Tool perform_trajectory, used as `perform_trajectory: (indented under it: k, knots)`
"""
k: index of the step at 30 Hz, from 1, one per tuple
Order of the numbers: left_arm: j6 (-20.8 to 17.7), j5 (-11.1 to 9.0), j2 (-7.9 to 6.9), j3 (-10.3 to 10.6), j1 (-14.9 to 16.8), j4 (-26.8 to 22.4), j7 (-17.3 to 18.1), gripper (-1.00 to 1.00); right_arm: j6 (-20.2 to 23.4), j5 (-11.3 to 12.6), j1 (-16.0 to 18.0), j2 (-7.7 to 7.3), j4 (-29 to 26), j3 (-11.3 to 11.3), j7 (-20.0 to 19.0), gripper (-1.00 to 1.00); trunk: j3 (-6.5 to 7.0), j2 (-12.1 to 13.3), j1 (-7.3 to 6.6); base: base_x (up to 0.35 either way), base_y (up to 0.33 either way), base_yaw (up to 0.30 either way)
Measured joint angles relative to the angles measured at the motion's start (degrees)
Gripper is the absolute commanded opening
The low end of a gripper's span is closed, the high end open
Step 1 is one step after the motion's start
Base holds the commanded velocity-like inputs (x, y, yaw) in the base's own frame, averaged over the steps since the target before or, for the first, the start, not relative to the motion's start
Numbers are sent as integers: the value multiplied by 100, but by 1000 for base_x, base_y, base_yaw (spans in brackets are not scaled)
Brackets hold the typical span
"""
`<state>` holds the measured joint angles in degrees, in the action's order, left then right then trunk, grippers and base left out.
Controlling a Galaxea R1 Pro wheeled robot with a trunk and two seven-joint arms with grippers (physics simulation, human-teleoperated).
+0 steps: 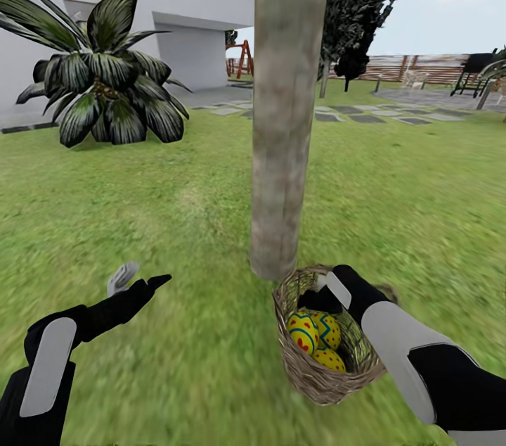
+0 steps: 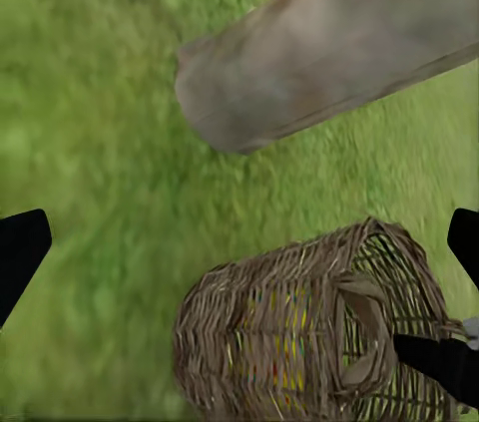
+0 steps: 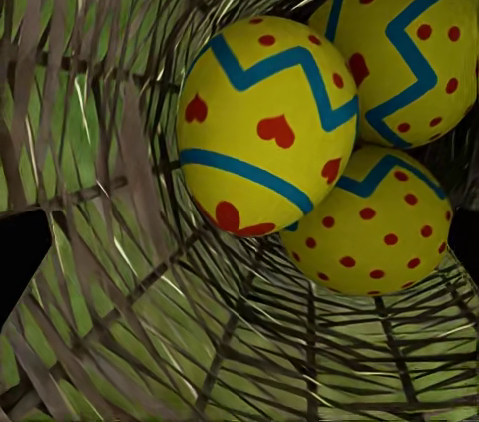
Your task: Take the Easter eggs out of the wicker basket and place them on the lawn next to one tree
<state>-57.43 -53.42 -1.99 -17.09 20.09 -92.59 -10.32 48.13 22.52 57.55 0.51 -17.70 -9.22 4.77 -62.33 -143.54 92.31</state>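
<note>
Head view shows the round brown woven wicker basket (image 1: 320,361) tilted beside the foot of the smooth grey-brown tree trunk (image 1: 287,108), standing on the patchy green lawn (image 1: 176,207). Three small yellow Easter eggs (image 1: 316,339) with blue zigzag bands and red marks lie inside the basket, touching each other. The right gripper (image 1: 325,289) reaches into the basket's opening; its jaws I cannot tell. The left gripper (image 1: 140,279) hangs well apart from the basket, jaws spread, holding nothing.
</note>
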Motion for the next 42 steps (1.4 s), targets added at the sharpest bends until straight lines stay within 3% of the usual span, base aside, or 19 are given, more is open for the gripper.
perform_trajectory:
  k: [8, 21, 27, 37, 42]
  knots:
    - [15, 13, 4, -1, 0, 8, -11, 100, -305, -17, 0, 9, 25, -14, 0, 100, -45, -3, 5, 0, 0, 0]
    - [27, 37, 3, -4, 0, 9, -20, 100, -324, -3, 0, 7, 23, -17, -4, 100, -333, -20, 39, 0, 0, 0]
    - [34, 44, -3, -10, 0, 9, -29, 100, -557, -37, 0, 2, 13, -16, -10, 100, -466, -28, 54, 0, 0, 0]
    - [36, 50, -3, -18, 0, 17, -38, 100, -1174, -55, 1, 11, 13, -22, 1, 100, -466, -29, 54, 0, 0, 0]
    - [37, 51, -3, -18, 0, 17, -40, 100, -1231, -55, 1, 13, 14, -22, 1, 100, -466, -29, 54, 0, 0, 0]
